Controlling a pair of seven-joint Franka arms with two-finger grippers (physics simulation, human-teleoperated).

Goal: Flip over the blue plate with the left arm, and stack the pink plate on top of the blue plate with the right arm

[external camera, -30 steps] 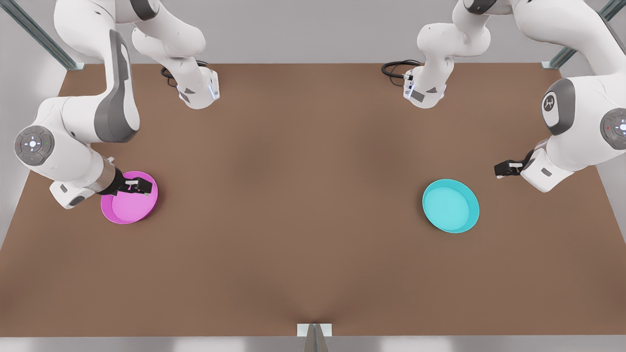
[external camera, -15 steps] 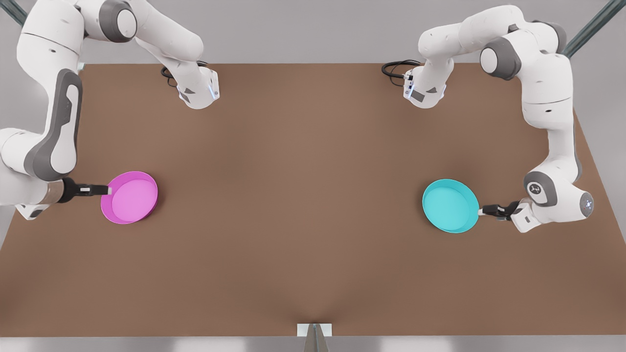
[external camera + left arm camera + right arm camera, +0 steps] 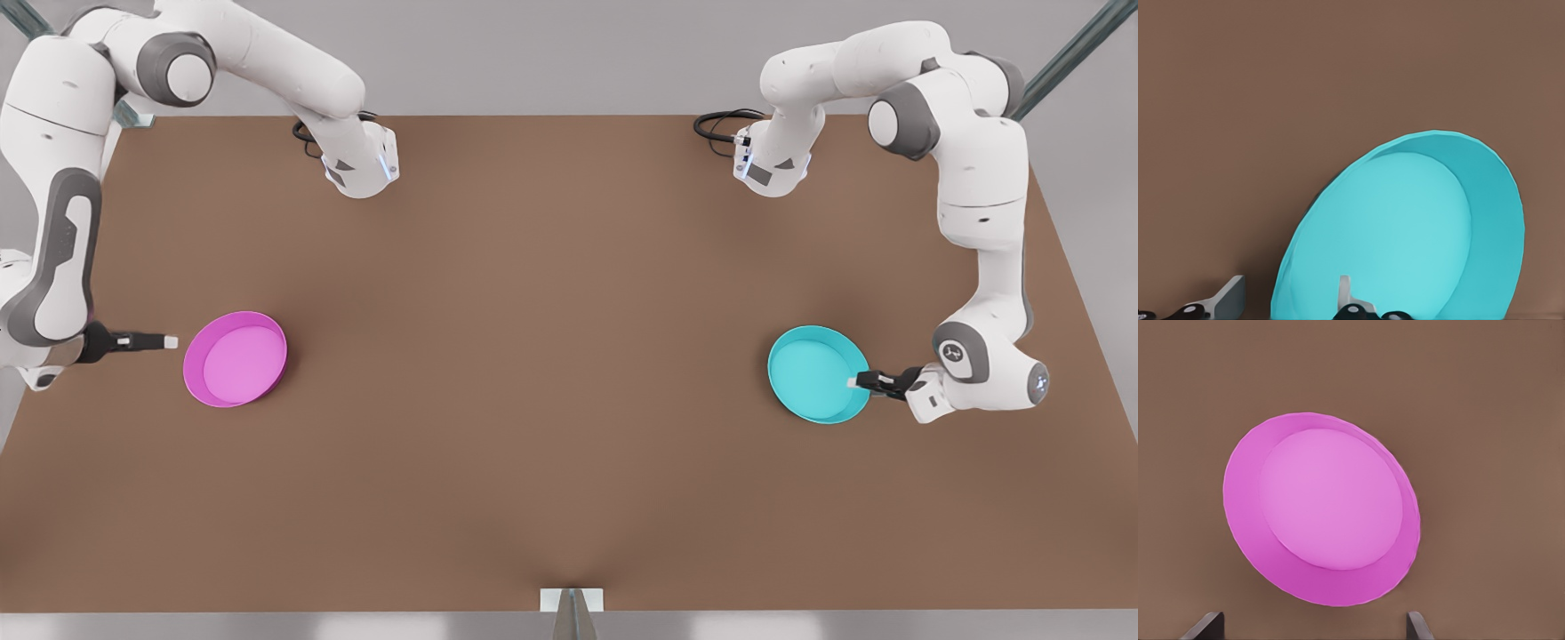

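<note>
Since half a second ago, the arm on the front view's left has pulled its claw back from the pink plate, so a small gap now shows between them. The arm on the front view's right has pushed its claw in over the rim of the blue plate. Both plates have stayed where they were.

The brown bench (image 3: 551, 373) carries everything. The right arm (image 3: 53, 222) stands on the front view's left and bends down to the bench's edge. The left arm (image 3: 978, 231) stands on the front view's right and bends down beside the blue plate.

The pink plate (image 3: 236, 358) lies flat, open side up, near the front view's left edge of the bench. In the right wrist view the pink plate (image 3: 1321, 510) lies ahead of the claw. The blue plate (image 3: 819, 373) lies flat, open side up, on the front view's right, well apart from the pink one.

The right claw (image 3: 169, 341) is just beside the pink plate, not touching it. Its fingers (image 3: 1203, 625) are spread wide and hold nothing.

The left claw (image 3: 855, 382) is at the blue plate's rim. In the left wrist view, one finger (image 3: 1346, 293) is inside the blue plate (image 3: 1405, 233) and the other is outside, so the rim sits between them. The claw is not closed on it.
</note>
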